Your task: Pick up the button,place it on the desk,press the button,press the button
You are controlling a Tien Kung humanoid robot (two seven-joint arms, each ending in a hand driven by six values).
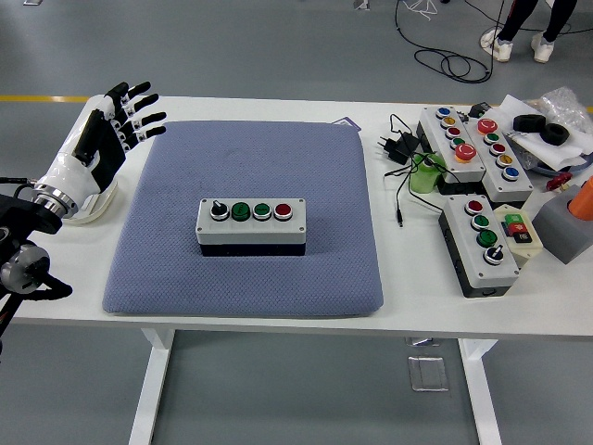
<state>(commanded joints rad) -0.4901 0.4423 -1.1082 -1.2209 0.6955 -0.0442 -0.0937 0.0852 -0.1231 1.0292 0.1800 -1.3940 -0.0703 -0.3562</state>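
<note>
A grey button box (pixel 250 225) with a black knob, two green buttons and one red button lies in the middle of a blue-grey mat (pixel 246 213) on the white table. My left hand (pixel 125 119) is at the table's far left, beside the mat's left edge, well apart from the box. Its fingers are spread and hold nothing. My right hand is out of view.
Several more button boxes (pixel 468 139) (pixel 482 243) lie at the right with a black charger and cables (pixel 397 148), a green object (pixel 424 174), a grey block (pixel 565 227) and a plastic bag. A person's legs show at the top right.
</note>
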